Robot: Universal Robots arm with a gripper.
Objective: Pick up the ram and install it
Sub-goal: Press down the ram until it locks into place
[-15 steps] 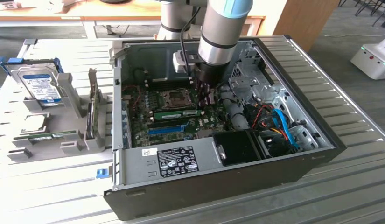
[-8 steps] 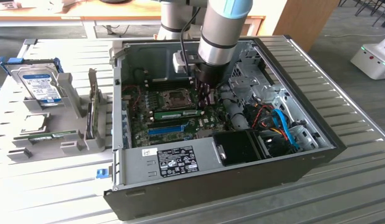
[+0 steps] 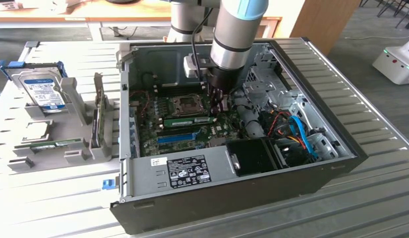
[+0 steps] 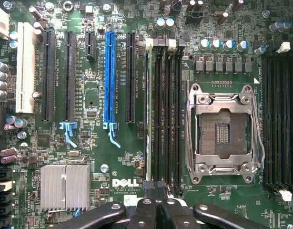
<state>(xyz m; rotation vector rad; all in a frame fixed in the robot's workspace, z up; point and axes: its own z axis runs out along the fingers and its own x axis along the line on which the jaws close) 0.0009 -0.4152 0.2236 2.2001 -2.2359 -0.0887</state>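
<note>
End effector (image 4: 156,210) fingers pressed together above ram (image 4: 147,109) in slot beside CPU socket (image 4: 225,131); uneven push risks half-seated stick.

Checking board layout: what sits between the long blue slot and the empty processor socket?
In the wrist view, one black expansion slot, then a bank of black memory slots, lie between the blue slot and the processor socket.
</note>
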